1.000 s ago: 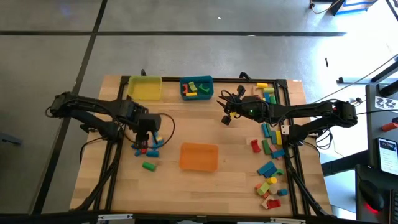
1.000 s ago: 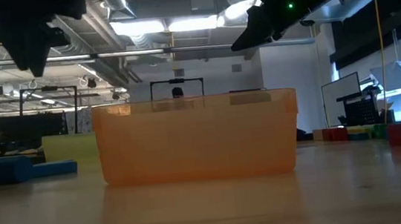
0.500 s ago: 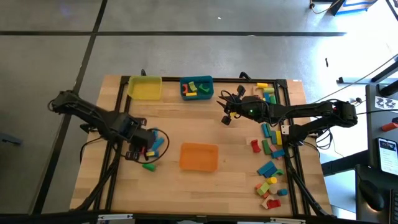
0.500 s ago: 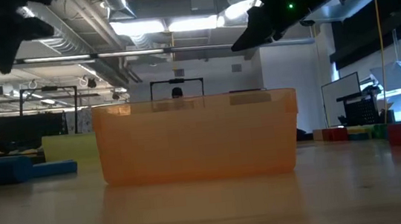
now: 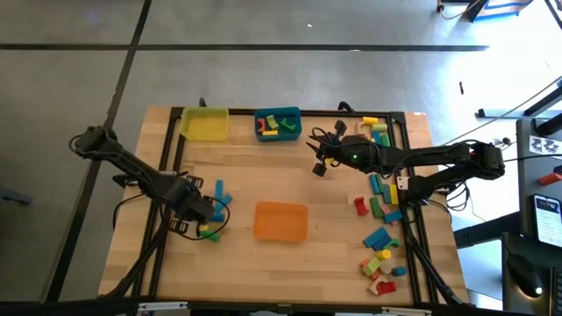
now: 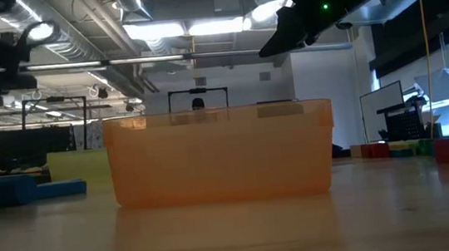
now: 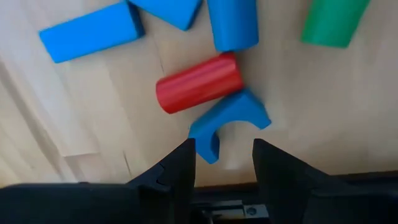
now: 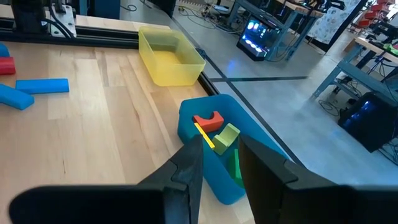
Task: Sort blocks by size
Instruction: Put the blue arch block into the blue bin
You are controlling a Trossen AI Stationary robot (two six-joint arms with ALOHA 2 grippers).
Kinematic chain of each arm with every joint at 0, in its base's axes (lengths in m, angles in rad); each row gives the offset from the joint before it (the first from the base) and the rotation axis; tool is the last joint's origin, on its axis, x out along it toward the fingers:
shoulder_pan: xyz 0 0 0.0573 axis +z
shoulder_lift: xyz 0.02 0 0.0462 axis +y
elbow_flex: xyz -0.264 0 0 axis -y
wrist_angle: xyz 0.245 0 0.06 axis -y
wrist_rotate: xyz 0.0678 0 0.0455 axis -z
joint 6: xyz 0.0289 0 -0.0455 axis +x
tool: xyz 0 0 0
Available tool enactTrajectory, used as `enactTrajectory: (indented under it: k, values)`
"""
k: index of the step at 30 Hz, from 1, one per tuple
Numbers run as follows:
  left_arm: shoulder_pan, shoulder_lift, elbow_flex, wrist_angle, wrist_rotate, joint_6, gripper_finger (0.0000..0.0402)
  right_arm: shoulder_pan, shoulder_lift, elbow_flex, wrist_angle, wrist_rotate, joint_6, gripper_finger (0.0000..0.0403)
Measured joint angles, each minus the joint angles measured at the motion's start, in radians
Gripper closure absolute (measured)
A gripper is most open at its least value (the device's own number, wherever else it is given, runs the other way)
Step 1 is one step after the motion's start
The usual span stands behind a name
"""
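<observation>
In the left wrist view several blocks lie flat on the wood: a blue arch (image 7: 227,121), a red cylinder (image 7: 199,91), a blue cylinder (image 7: 232,23), a blue bar (image 7: 89,32) and a green cylinder (image 7: 334,22). My left gripper (image 7: 224,163) (image 5: 198,213) points down over them, open. Its fingers stand on either side of the arch's near end, and I see no touch. My right gripper (image 5: 319,168) (image 8: 217,158) hangs open and empty above the table near the teal bin (image 5: 278,124), which holds a few blocks.
A yellow bin (image 5: 205,124) stands at the far left beside the teal one, and an orange bin (image 5: 281,220) at the table's middle. Many more blocks (image 5: 381,195) are strewn along the right side, from the far edge down to the near corner (image 5: 379,263).
My left gripper has gone down and toward the table's near edge, a little to the left, coming low over the group of blocks at the left. It has rolled somewhat about its own axis. The blocks have stayed where they were.
</observation>
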Motion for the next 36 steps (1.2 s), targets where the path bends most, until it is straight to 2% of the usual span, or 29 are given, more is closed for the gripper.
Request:
enactTrajectory:
  k: [11, 28, 36]
  values:
    - [0.0, 0.084, -0.08, 0.083, -0.003, 0.107, 0.0259, 0.0, 0.0, 0.0, 0.0, 0.0, 0.0, 0.0304]
    - [0.002, 0.214, -0.082, 0.107, -0.005, 0.092, 0.0259, 0.0, 0.0, 0.0, -0.002, 0.0, 0.0, 0.0304]
    - [0.002, 0.226, -0.082, 0.138, 0.018, 0.084, 0.0267, 0.0, 0.0, 0.0, -0.002, 0.0, 0.0, 0.0304]
